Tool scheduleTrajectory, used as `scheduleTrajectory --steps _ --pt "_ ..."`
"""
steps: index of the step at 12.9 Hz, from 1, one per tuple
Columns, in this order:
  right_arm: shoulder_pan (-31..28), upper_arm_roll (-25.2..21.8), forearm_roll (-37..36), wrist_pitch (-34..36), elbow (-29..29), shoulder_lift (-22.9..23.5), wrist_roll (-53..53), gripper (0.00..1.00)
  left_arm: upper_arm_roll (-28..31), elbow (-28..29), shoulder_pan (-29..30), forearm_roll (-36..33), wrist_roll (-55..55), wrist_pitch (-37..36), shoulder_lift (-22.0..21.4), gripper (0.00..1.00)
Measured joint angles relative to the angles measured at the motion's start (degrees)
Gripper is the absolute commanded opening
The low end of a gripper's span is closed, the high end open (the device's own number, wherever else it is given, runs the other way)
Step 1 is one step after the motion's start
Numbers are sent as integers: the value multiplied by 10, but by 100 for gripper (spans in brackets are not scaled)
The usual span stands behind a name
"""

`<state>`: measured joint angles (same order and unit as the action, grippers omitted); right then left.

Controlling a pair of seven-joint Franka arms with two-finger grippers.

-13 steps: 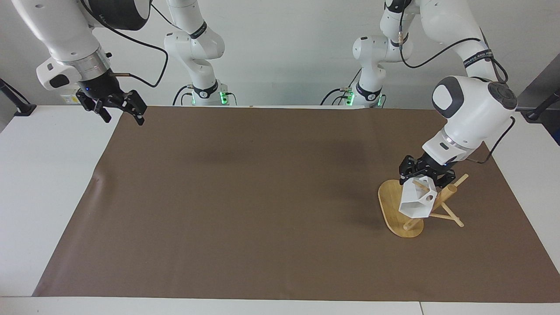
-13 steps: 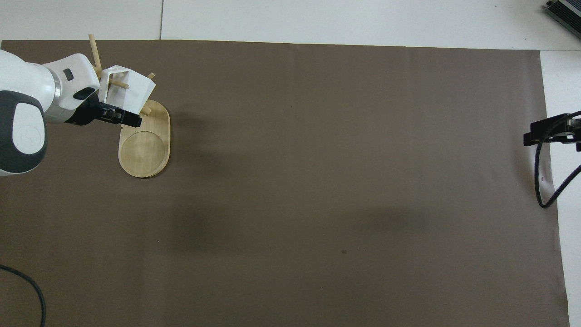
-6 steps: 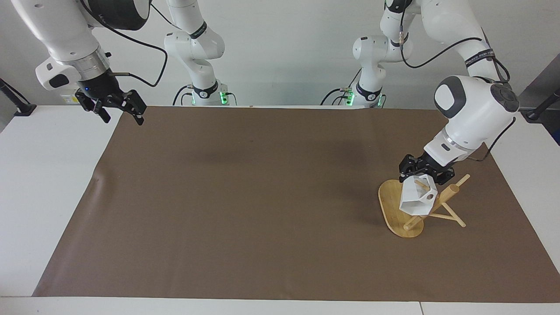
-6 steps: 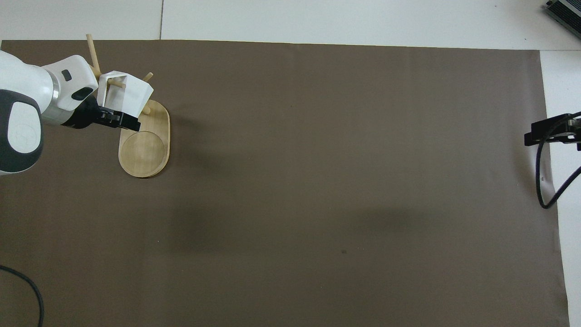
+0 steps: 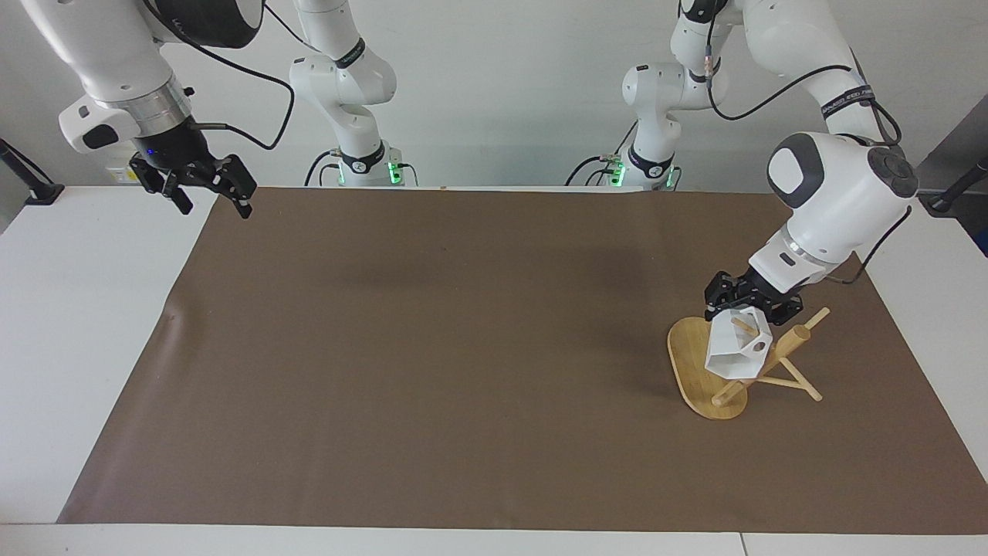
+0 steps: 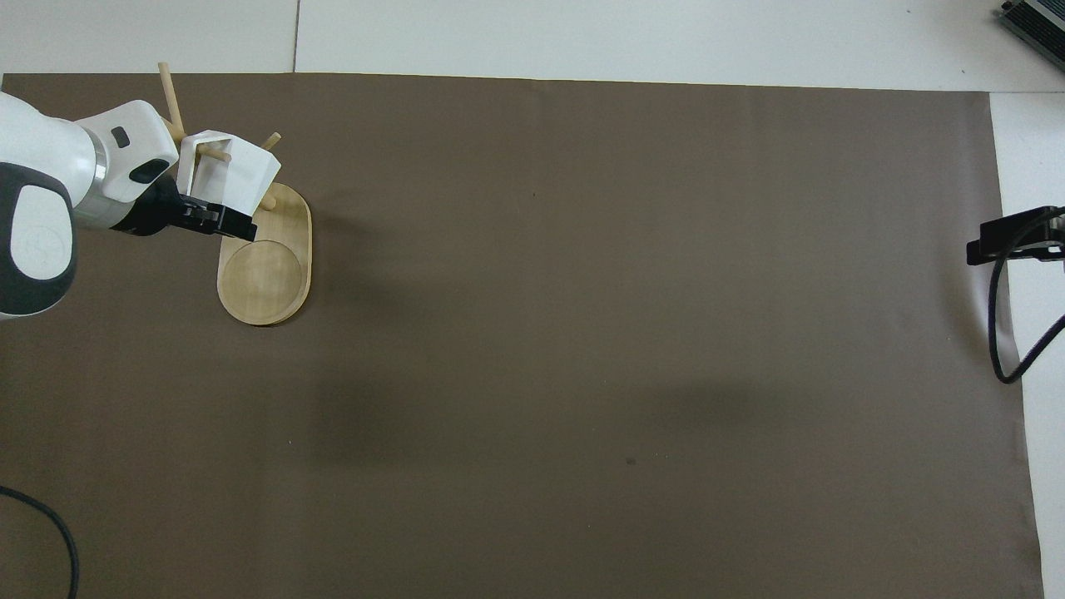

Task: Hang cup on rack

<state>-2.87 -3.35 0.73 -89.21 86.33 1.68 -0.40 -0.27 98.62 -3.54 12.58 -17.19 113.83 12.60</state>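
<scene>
One camera sat high across the table, facing me, taking in my arm bases and the whole brown mat (image 5: pixel 432 355). The other hung above my end, looking steeply down and forward. Both saw the mat from well back, half a turn apart.

a white table (image 5: pixel 85 324) fills most of both views, covered across its middle by a large brown sheet (image 5: pixel 463 347) with a small wrinkle at its edge toward the left of the facing view. a plain pale wall (image 5: pixel 502 85) runs along the top of that view. soft shadows lie on the sheet. a seam (image 6: pixel 296 37) divides the table top at the upper left of the overhead view.
</scene>
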Motion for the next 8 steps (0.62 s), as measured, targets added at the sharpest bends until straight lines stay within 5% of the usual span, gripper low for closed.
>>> scheduleTrajectory --steps 2,3,8 --pt "0 1 1 0 -1 -1 -17 100 0 -3 0 0 2 0 0 96" --pt "0 1 1 0 -1 -1 -27 100 -1 -7 0 0 6 0 0 100" --pt "2 1 1 0 -3 -6 -32 100 -2 -13 0 0 15 -2 0 100"
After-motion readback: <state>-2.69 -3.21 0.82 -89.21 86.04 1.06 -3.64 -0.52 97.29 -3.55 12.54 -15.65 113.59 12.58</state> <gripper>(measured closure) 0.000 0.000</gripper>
